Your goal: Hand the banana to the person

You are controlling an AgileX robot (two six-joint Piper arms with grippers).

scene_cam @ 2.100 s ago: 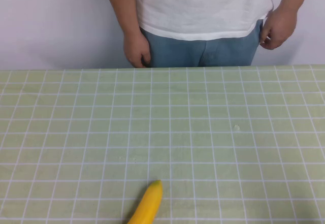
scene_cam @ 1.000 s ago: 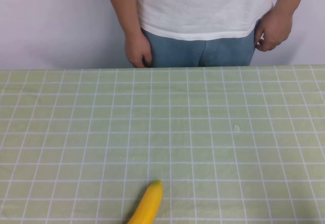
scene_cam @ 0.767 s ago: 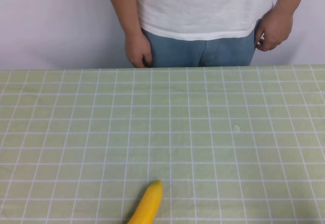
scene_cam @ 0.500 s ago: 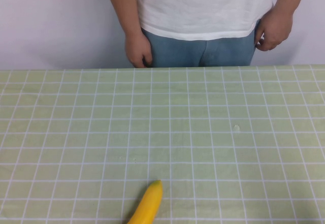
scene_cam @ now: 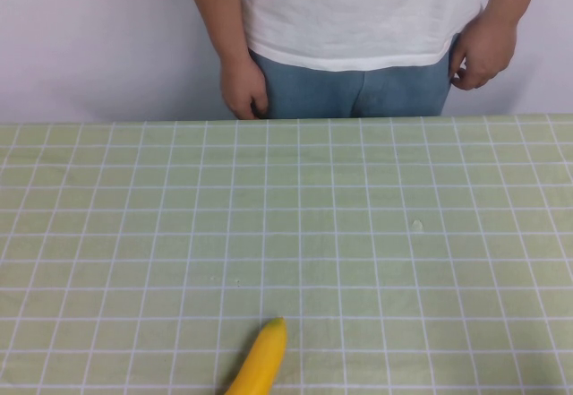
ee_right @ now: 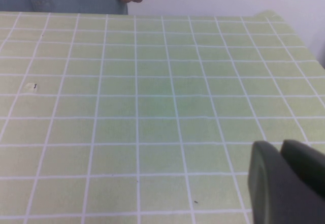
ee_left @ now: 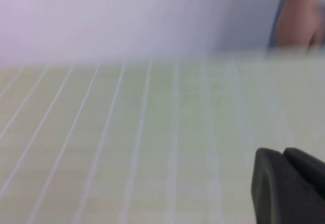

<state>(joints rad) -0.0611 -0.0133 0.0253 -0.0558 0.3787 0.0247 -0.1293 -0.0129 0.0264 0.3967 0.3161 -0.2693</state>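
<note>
Yellow banana (scene_cam: 260,361) lies untouched at table's (scene_cam: 403,189) near edge, same spot as moments ago. Person (scene_cam: 358,28) waits beyond far edge, hands down. My left gripper (ee_left: 287,186) and right gripper (ee_right: 284,183) parked low; jaw state unclear. Handover not begun.

Banana (scene_cam: 260,364) glossy, smooth — tablecloth (scene_cam: 403,261) matt; jeans (scene_cam: 358,93) denim.

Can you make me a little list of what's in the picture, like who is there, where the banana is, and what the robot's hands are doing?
person: standing behind the table's far edge, arms down
banana: lying on the table's near edge, untouched
table: green cloth with white squares
left hand: above the table, holding nothing
right hand: above the table, holding nothing
handover: not started
</note>
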